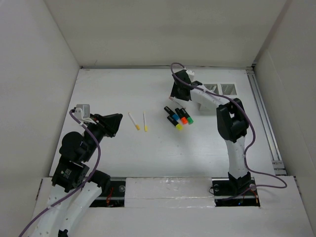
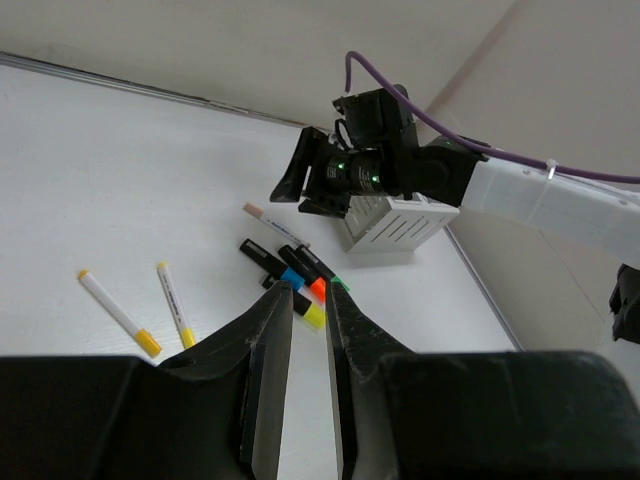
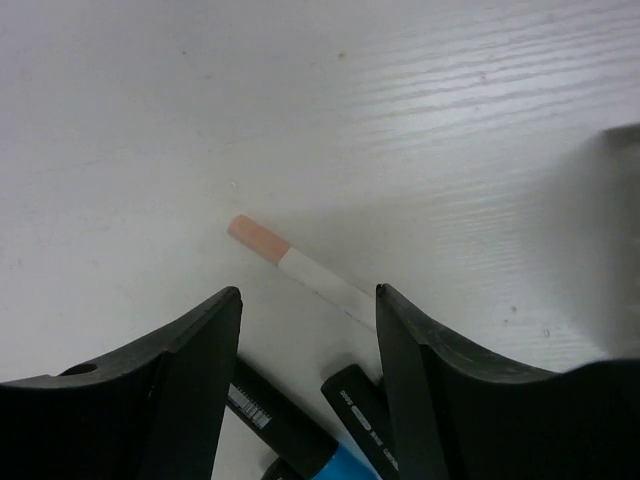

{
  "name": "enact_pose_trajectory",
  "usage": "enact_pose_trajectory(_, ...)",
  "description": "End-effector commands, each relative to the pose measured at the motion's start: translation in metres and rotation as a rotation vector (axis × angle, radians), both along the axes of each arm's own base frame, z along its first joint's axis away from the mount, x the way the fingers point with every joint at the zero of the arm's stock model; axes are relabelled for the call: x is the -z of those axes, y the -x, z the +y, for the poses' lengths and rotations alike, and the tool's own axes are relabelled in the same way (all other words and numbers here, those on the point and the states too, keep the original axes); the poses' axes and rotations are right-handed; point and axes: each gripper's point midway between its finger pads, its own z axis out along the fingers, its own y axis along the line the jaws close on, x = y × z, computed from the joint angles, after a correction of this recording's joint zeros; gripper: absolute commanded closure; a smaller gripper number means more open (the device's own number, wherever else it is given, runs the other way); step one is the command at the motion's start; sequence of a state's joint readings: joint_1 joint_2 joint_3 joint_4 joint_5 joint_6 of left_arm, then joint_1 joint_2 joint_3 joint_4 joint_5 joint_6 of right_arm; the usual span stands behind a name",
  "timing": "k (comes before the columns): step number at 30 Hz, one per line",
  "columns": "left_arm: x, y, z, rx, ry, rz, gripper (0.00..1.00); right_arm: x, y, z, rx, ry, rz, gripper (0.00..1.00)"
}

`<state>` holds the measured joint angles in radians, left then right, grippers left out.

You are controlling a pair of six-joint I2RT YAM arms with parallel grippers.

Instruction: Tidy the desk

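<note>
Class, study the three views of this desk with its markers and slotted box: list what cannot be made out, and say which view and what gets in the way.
- Slotted box, top view: the right arm covers its near part, contents unseen.
- Peach-capped pen, right wrist view: its lower end runs behind the right hand.
- Black markers, right wrist view: cut off by the bottom edge; label print too small.
- Left hand, left wrist view: hides the desk beneath it.

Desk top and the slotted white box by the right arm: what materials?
Desk: looks like matte white laminate or painted wood; faint grain lines show in the right wrist view. Slotted box: likely molded white plastic, smooth walls with cut slots; can't rule out painted metal.
</note>
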<state>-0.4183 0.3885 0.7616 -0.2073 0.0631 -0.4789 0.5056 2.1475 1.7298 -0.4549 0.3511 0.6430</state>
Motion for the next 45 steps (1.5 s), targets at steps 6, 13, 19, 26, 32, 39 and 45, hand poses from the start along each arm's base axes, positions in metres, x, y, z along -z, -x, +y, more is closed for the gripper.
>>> enact_pose_trajectory(6, -0.020, 0.005, 0.000, 0.010, 0.016, -0.065, 0.83, 0.020, 0.002, 0.020, -0.161, 0.005, 0.064, 0.34)
enact_pose_trajectory(13, -0.019, 0.004, -0.001, 0.013, 0.016, -0.064, 0.84, 0.037, -0.004, 0.015, -0.140, 0.060, 0.101, 0.38)
enact_pose_trajectory(19, -0.019, 0.004, -0.001, 0.013, 0.014, -0.061, 0.83, 0.045, -0.010, 0.003, -0.087, 0.099, 0.124, 0.56)
enact_pose_trajectory(26, -0.020, 0.003, -0.001, 0.013, 0.016, -0.060, 0.83, 0.039, -0.012, -0.015, -0.029, 0.112, 0.117, 0.57)
enact_pose_trajectory(32, -0.019, 0.003, -0.002, 0.018, 0.015, -0.059, 0.83, 0.031, -0.019, -0.034, 0.043, 0.133, 0.092, 0.73)
enact_pose_trajectory(39, -0.018, 0.003, -0.002, 0.018, 0.014, -0.058, 0.83, 0.034, -0.021, -0.034, 0.044, 0.138, 0.095, 0.56)
enact_pose_trajectory(45, -0.019, 0.003, -0.002, 0.018, 0.015, -0.059, 0.83, 0.039, -0.022, -0.035, 0.036, 0.134, 0.116, 0.82)
